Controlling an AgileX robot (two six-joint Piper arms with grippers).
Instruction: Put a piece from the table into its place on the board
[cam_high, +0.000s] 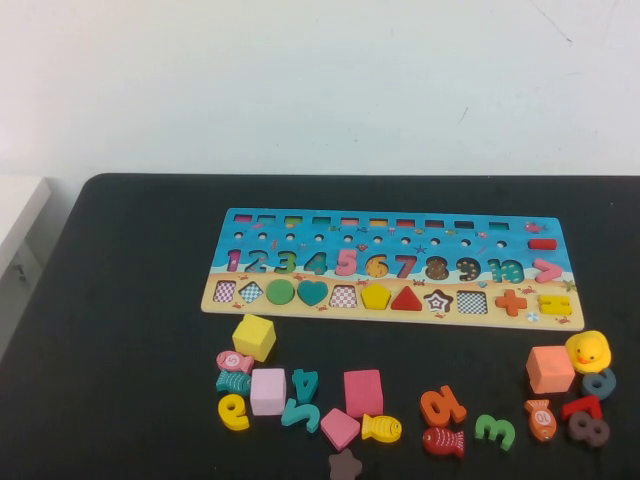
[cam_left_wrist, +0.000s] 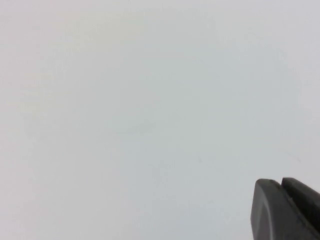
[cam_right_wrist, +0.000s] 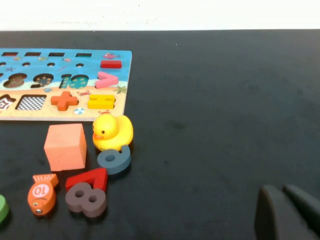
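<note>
Table (cam_high: 120, 300), 1-10 board (cam_high: 400, 228); left gripper (cam_left_wrist: 281, 182), right gripper (cam_right_wrist: 282, 189) aside.

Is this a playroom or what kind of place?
Probably a lab table set up for robot play: a black table by a bare white wall, a number puzzle board, scattered toys like a duck.

My left gripper (cam_left_wrist: 287, 210), dark fingertips pressed close together at the frame's corner, blank pale whitish surface filling everything else
</note>
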